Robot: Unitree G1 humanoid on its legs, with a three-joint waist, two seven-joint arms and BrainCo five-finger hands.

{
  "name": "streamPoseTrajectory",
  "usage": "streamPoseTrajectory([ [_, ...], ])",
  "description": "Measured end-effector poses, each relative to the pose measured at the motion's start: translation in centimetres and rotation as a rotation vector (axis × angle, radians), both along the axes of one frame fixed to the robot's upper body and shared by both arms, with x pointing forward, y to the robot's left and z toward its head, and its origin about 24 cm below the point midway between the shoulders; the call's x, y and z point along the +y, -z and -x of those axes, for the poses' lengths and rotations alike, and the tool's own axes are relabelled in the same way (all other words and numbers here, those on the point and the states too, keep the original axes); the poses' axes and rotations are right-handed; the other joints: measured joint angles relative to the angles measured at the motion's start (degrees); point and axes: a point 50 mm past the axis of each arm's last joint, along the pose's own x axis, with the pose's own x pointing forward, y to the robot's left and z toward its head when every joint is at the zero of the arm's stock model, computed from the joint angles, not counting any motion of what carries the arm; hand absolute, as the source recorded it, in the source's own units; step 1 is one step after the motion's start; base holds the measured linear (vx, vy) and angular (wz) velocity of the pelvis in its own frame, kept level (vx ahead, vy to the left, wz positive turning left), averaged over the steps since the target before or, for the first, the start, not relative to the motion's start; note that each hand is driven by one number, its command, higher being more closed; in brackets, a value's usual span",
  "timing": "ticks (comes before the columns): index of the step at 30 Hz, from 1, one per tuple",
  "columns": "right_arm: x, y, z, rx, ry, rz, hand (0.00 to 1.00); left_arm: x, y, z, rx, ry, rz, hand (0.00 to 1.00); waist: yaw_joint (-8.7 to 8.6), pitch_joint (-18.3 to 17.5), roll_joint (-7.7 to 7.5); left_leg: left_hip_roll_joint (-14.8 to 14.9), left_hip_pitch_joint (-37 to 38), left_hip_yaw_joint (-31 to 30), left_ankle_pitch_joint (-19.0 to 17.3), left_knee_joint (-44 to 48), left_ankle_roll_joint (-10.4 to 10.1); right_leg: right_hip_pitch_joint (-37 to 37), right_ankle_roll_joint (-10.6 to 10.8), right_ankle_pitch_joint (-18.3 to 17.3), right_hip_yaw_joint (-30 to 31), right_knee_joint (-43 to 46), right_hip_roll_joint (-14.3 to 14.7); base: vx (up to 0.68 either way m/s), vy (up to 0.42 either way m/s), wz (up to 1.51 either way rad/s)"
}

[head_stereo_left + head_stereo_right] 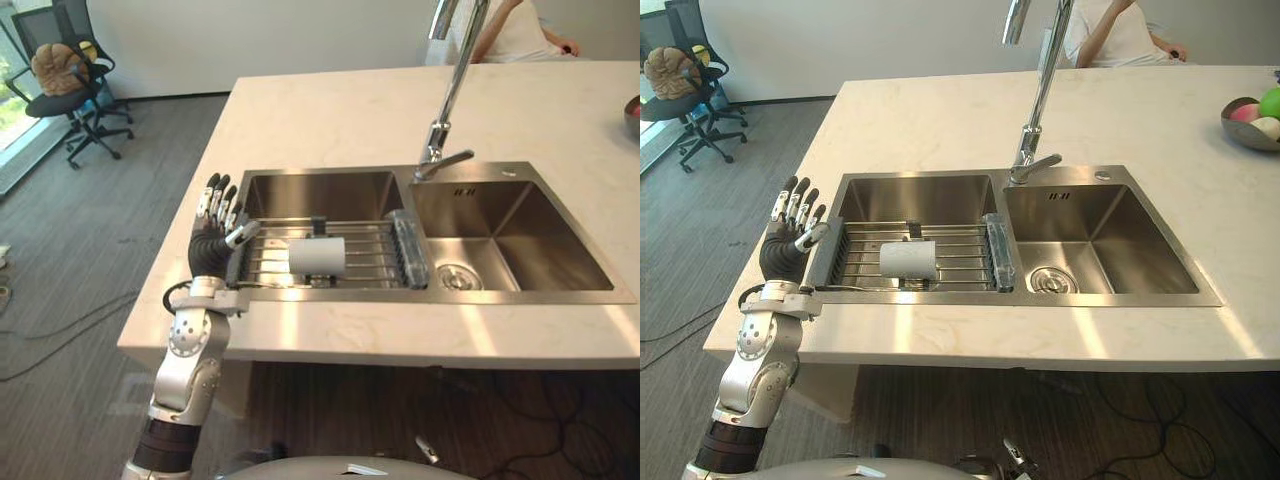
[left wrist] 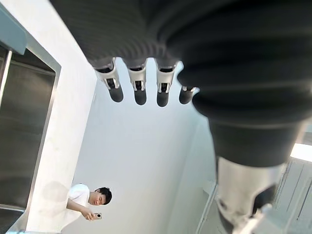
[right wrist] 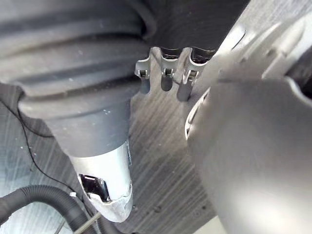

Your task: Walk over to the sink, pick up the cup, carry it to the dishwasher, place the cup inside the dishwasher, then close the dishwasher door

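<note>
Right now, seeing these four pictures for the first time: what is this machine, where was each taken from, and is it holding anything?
It is a humanoid robot standing at a counter. The two wide pictures come from cameras in its head, looking down; the two close ones from cameras on its wrists. Its left hand is raised beside the counter's left edge, fingers straight, holding nothing. Its right hand hangs over the floor, also empty. A cup lies on its side on a wire rack across the left basin of the sink, untouched. A person is at the counter's far side.
</note>
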Motion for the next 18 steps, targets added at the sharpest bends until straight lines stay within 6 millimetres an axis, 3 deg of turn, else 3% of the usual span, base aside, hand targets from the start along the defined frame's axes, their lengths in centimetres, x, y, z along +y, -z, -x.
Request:
streamPoseTrajectory([
  [1,0.0,0.0,0.2,0.008,0.001,0.001,0.00,0.0,-0.1,0.0,-0.003,0.001,-0.001,0.00,-0.09,0.2,-0.32,-0.2,0.6,-0.1,-0.1,0.0,0.1,-1.9,-1.5,1.1,0.2,3.8,-0.7,0.07,0.074,0.18],
  [2,0.2,0.2,1.0,0.031,0.004,-0.007,0.00,0.0,-0.1,0.0,-0.006,-0.001,-0.001,0.00,-0.14,0.5,-0.87,-0.4,2.2,-0.6,-0.5,0.0,0.7,-4.2,-3.8,4.4,0.7,10.5,-1.9,0.07,0.028,0.19],
  [4,0.8,0.4,1.9,0.056,0.009,-0.026,0.00,0.1,-0.2,0.0,-0.013,-0.005,0.003,0.00,-0.92,1.4,-0.09,-0.1,4.2,-2.4,-1.1,0.1,1.5,-5.5,-3.7,8.2,1.2,16.1,-2.7,0.09,0.006,0.26],
  [5,1.2,0.5,2.4,0.065,0.046,-0.041,0.00,0.4,-0.3,0.0,-0.028,-0.018,0.014,0.00,-0.97,1.4,-0.22,0.5,4.2,-2.5,-1.5,0.1,1.5,-6.7,-3.0,2.9,1.4,15.9,-2.4,0.07,-0.009,0.16],
  [6,1.3,0.6,2.4,0.073,0.057,-0.047,0.00,0.6,-0.5,0.0,-0.037,-0.030,0.018,0.00,-1.01,1.4,-0.30,1.1,3.8,-2.5,-1.8,0.3,1.2,-7.7,-1.7,-0.5,0.7,11.1,-1.3,0.03,-0.023,0.08],
  [7,1.3,0.7,2.3,0.076,0.075,-0.046,0.00,0.7,-0.5,-0.1,-0.039,-0.036,0.014,0.00,-0.96,1.2,0.09,1.4,3.4,-2.7,-1.9,0.4,1.0,-7.7,-1.2,-1.1,0.6,6.8,-0.4,0.04,-0.074,0.15],
  [8,1.4,0.7,2.3,0.081,0.112,-0.046,0.00,1.0,-0.6,-0.1,-0.033,-0.054,0.004,0.00,-0.88,1.1,-0.86,1.5,2.3,-3.2,-2.1,0.6,0.6,-7.1,-0.5,-0.7,1.4,-4.0,1.8,0.07,-0.142,0.22],
  [9,1.8,0.8,2.3,0.087,0.147,-0.060,0.00,1.2,-0.5,-0.1,-0.021,-0.069,-0.008,0.00,-0.73,1.2,-3.07,0.6,1.6,-3.4,-1.9,0.6,-0.2,-6.4,-0.5,0.9,1.8,-12.6,2.7,0.08,-0.172,0.31],
  [10,1.8,0.8,2.4,0.093,0.163,-0.069,0.00,1.4,-0.4,-0.2,-0.011,-0.080,-0.012,0.00,-0.88,1.4,-4.15,0.3,1.7,-4.2,-1.7,0.7,-0.6,-6.0,1.9,3.3,3.0,-13.6,3.0,0.17,-0.229,0.39],
  [11,1.5,0.8,2.4,0.098,0.184,-0.062,0.00,0.9,0.3,-0.3,0.032,-0.078,0.013,0.00,-0.95,1.5,-2.75,1.5,2.4,-4.9,-1.4,0.2,-1.7,-4.7,1.3,3.1,0.9,-15.7,4.2,0.17,-0.177,0.13],
  [12,0.9,0.7,2.4,0.100,0.197,-0.044,0.00,0.7,0.3,-0.3,0.038,-0.080,0.038,0.00,0.22,1.5,-1.49,3.2,2.5,-4.3,-1.0,-0.9,-2.6,-4.4,0.9,4.4,1.0,-18.1,6.3,0.18,-0.161,-0.09],
  [14,0.3,0.5,1.3,0.070,0.191,-0.027,0.00,0.9,0.3,-0.4,0.038,-0.088,0.046,0.00,0.66,0.8,0.34,5.4,2.9,-3.1,-0.5,-2.4,-3.3,-2.9,0.1,6.9,1.1,-22.5,9.0,0.20,-0.134,-0.35],
  [18,0.6,0.3,-0.3,0.031,0.150,-0.012,0.00,0.9,0.7,-0.9,0.045,-0.092,0.039,0.00,-0.04,0.1,0.30,7.3,4.8,-2.6,-1.7,-3.0,-4.2,1.4,-0.4,8.4,0.3,-28.1,11.5,0.15,-0.069,-0.06],
])
